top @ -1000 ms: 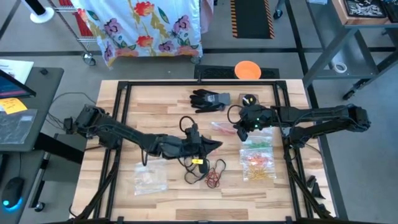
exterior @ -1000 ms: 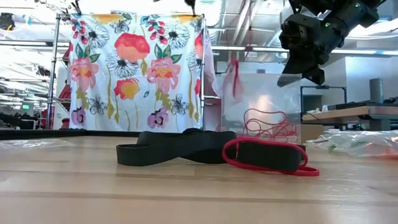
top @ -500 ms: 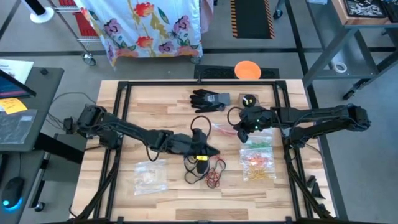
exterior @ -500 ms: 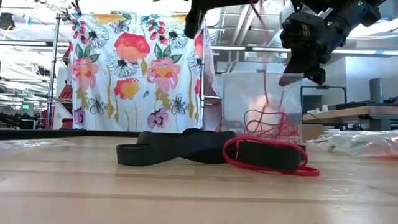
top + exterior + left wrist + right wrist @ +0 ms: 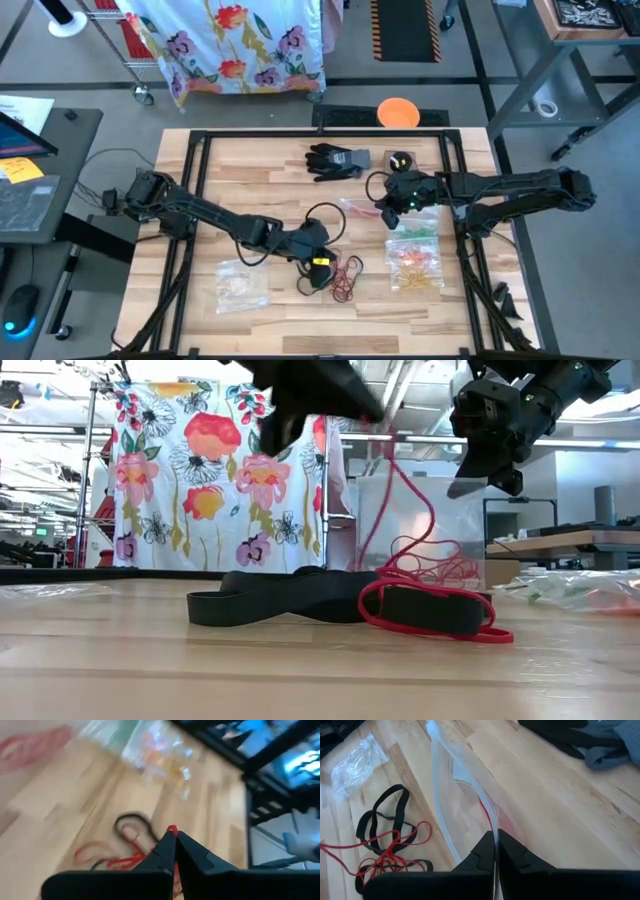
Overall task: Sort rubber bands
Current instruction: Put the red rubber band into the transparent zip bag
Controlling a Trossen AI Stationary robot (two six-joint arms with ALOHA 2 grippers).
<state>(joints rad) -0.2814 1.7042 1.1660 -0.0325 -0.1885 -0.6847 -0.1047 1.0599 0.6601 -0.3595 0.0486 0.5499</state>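
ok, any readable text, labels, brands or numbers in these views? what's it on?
None readable.
Yellow tag by the left claw: too small to tell whether it carries print.
Sticky notes on the side desk: too small to read.
Floral cloth: pattern only.
Clear bags: no print visible.

Red and black rubber bands (image 5: pixel 340 278), black glove (image 5: pixel 337 160), floral-patterned cloth (image 5: pixel 225 42).

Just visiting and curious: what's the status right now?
Left gripper shut on a red rubber band, lifting it. Right gripper shut on clear bag. Black bands tangled below.
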